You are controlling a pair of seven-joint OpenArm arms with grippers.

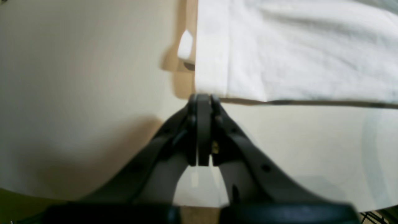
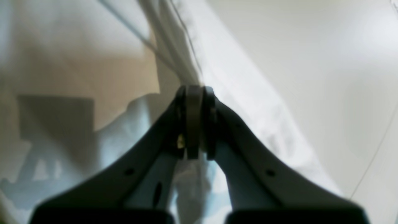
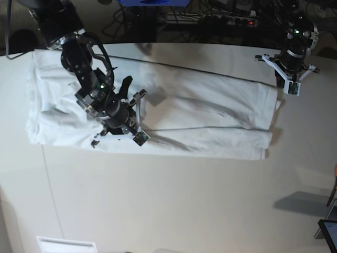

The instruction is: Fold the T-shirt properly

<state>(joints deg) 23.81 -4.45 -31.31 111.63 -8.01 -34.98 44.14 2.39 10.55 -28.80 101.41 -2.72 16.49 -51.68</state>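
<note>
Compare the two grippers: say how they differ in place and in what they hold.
The right gripper is low over the T-shirt, mid-length near its front edge; the left gripper is off the shirt's end, above the bare table. The right is shut on a raised fold of cloth; the left is shut on nothing. Both have dark fingers pressed together.

White table (image 3: pixel 158 200), matte; white T-shirt (image 3: pixel 210 113) spread flat across the 12 o'clock half, slightly wrinkled.
</note>
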